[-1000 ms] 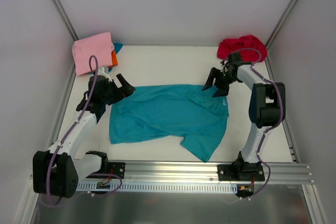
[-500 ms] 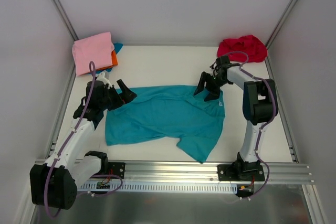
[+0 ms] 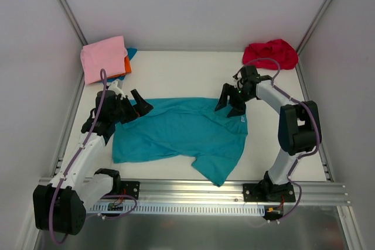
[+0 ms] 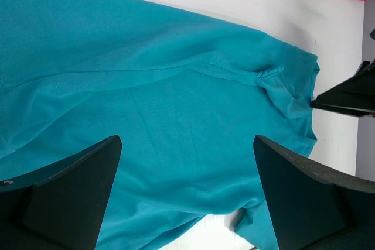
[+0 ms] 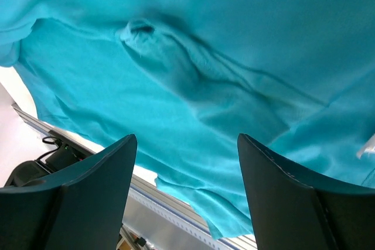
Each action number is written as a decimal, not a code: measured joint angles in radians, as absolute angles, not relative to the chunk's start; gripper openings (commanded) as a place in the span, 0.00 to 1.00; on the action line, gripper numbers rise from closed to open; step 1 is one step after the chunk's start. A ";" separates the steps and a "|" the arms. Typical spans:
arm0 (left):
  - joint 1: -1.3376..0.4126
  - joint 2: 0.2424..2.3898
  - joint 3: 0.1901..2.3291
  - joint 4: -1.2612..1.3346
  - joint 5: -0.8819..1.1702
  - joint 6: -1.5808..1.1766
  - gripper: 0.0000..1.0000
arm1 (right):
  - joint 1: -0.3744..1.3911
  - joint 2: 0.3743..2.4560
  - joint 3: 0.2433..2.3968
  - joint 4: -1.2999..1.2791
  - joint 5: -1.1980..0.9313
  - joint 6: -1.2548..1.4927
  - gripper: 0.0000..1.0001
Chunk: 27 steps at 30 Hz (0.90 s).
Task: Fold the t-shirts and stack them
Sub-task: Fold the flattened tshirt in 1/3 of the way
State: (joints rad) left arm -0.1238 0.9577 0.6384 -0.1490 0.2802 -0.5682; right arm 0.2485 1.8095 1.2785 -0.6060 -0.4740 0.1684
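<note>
Teal t-shirt (image 3: 181,130) spread flat, left fingers (image 3: 137,96) and right fingers (image 3: 224,98) released over it

The white tabletop (image 3: 176,74) in front of me carries a teal t-shirt (image 3: 181,130) spread across its middle, with some creases. A red t-shirt (image 3: 270,54) lies bunched in the far right corner. In the far left corner, a folded pink t-shirt (image 3: 104,57) sits on an orange t-shirt (image 3: 127,64) and a blue t-shirt (image 3: 131,54).
</note>
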 measured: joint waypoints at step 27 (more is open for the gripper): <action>-0.124 0.897 0.625 -0.191 0.286 -0.550 0.99 | 0.224 1.722 1.134 -0.602 -0.303 0.179 0.66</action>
State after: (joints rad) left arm -0.1238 0.8974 0.6247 -0.1913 0.2859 -0.5495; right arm 0.2245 1.7222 1.1343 -0.6018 -0.3035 0.1787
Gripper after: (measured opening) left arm 0.986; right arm 0.663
